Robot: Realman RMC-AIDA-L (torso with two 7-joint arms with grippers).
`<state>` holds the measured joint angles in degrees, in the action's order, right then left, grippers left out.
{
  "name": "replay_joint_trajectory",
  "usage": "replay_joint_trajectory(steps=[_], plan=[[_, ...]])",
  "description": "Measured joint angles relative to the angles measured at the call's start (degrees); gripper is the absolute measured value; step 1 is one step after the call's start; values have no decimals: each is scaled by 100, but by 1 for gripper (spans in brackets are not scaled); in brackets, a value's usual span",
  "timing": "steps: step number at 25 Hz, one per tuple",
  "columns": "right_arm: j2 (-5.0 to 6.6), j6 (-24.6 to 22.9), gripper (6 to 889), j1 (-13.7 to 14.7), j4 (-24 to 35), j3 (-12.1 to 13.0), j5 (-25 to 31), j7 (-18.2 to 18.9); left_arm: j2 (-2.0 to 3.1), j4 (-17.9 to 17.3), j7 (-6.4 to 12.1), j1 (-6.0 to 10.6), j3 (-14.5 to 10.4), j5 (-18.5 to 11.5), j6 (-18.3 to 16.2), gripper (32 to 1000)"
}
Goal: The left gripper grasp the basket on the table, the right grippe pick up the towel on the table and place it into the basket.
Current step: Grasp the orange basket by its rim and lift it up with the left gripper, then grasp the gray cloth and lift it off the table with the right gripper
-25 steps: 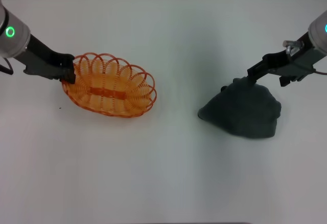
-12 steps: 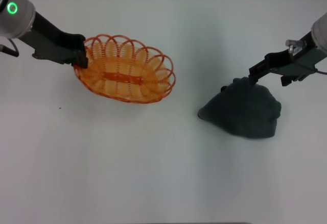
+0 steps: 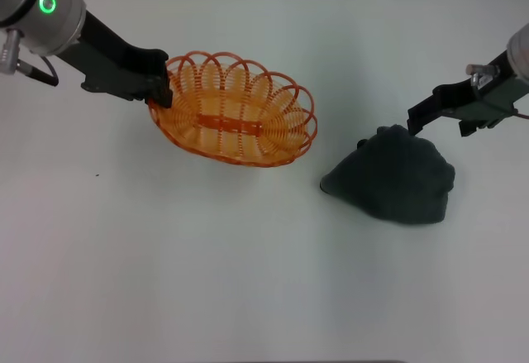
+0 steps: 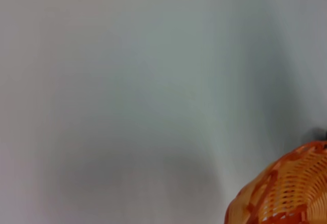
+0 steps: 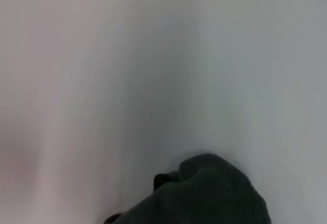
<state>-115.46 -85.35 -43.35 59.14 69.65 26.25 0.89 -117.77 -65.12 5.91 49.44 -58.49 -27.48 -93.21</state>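
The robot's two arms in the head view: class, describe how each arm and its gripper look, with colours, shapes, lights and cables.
The left gripper is a black claw on a silver-grey rounded arm with a green glowing ring and a thin black cable beside it. The right gripper is also a black claw, with a silvery fitting on top, on a silver-grey arm; a thin cable trails behind it.

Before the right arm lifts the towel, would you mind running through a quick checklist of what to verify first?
1. Left end effector holds the basket at its rim: ok, it is shut on the rim's left end.
2. Basket interior free to take the towel: ok, nothing lies in it.
3. Right end effector closed on the towel: not ok; its tip sits at the towel's upper edge, but the gripper is still open.
4. Towel off the table: not ok, it lies in a heap on the surface.
5. Path from towel to basket clear: ok, only bare table lies between them.
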Motion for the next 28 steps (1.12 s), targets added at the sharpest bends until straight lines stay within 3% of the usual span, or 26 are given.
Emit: replay_joint_trajectory(steps=[11, 18, 28], plan=[[-46, 176, 843, -121, -154, 72, -298, 104, -1, -95, -2, 57, -17, -45, -22, 94], [-50, 789, 848, -584, -1601, 36, -272, 356, 7, -98, 1, 66, -19, -98, 0, 94], [-173, 1827, 851, -905, -2636, -1, -167, 875, 9, -60, 32, 77, -22, -100, 40, 94]])
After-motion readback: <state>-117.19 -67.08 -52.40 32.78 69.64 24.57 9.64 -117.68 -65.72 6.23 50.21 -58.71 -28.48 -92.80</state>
